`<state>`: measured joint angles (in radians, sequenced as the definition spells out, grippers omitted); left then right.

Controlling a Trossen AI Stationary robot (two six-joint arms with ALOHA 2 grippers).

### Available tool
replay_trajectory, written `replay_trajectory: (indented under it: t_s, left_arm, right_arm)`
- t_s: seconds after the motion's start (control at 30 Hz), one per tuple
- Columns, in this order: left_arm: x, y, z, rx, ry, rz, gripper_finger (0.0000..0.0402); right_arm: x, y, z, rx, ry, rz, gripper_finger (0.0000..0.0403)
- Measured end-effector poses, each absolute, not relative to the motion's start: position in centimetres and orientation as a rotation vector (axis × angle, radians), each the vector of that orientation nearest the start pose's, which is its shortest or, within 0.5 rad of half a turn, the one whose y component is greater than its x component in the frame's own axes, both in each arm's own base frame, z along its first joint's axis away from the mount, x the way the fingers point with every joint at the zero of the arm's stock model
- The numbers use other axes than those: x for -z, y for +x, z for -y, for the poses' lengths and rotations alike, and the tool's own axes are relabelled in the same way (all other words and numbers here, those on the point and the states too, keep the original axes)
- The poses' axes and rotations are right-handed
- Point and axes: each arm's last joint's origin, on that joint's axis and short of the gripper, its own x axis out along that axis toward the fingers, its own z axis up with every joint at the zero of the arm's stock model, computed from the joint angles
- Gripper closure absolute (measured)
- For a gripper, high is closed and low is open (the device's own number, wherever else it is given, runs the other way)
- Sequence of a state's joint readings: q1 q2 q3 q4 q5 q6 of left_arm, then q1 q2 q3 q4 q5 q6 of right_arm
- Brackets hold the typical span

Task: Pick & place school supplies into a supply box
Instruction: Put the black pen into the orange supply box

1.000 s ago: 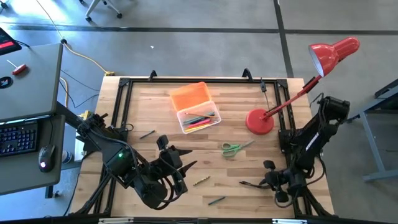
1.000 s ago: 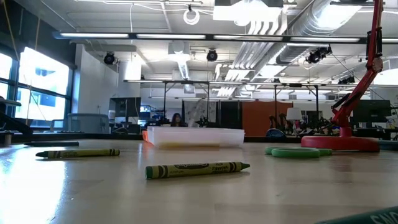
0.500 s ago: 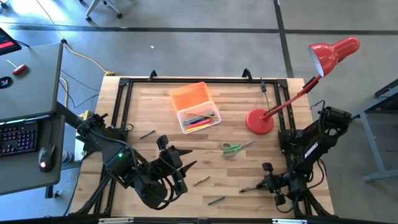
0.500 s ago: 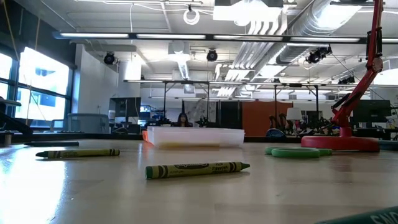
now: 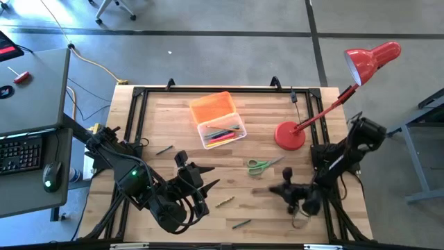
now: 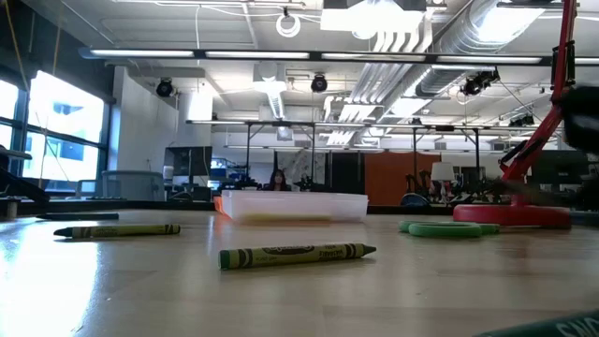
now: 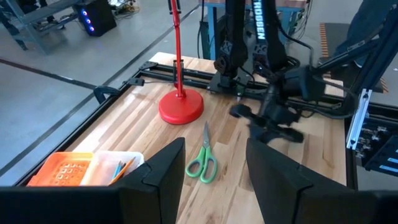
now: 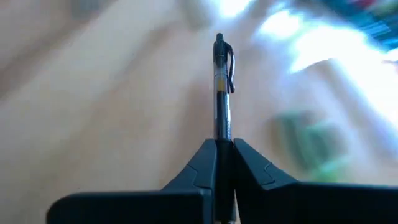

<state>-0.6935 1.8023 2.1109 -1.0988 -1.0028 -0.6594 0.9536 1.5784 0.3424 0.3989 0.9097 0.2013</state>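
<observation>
The supply box [image 5: 222,130] stands open at the table's far middle, its orange lid [image 5: 211,109] beside it, a few pens inside. Green-handled scissors [image 5: 262,164] lie right of centre. Loose crayons and pencils [image 5: 223,203] [image 5: 241,223] [image 5: 164,148] lie toward the near side; two green crayons [image 6: 298,255] [image 6: 117,230] show in the low view. My right gripper [image 5: 279,189], near the right side just below the scissors, is shut on a dark clip pen [image 8: 222,81]. My left gripper [image 7: 214,180] hangs open above the near left, holding nothing. My right gripper pinches the pen's barrel [image 8: 222,134] between its two fingers. The fingers lie along the pen, whose clip end [image 8: 222,50] sticks out ahead of the fingertips. It comes in at a low slant from the table's right. Whether the pen is clear of the wood I cannot tell.
A red desk lamp stands with its round base [image 5: 289,135] at the far right, its arm slanting up past the table's right edge. A black frame rail [image 5: 222,90] runs around the tabletop. Bare wood lies between the box and the near crayons.
My right gripper has swung from the near right corner toward the table's left and far side, closer to the scissors, rolling as it went. The pen that lay before it on the wood has moved with it.
</observation>
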Motion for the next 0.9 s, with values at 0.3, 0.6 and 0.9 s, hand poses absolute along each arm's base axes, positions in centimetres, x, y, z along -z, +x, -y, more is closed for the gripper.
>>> replay_trajectory:
  t_s: [0.3,0.6,0.9]
  left_arm:
    - [-43.3,28.8,20.8,-0.436,-0.047,-0.399,0.0199]
    - [-43.3,28.8,20.8,-0.440,-0.045,-0.396,0.0199]
    - [-43.3,28.8,20.8,-0.438,-0.050,-0.396,0.0199]
  right_arm:
    - [-15.5,21.5,-9.2,0.154,-0.571,-0.287,0.0388]
    - [-17.9,29.1,-0.9,0.101,-0.617,-0.433,0.0387]
    - [-14.9,34.1,4.9,0.105,-0.571,-0.588,0.0386]
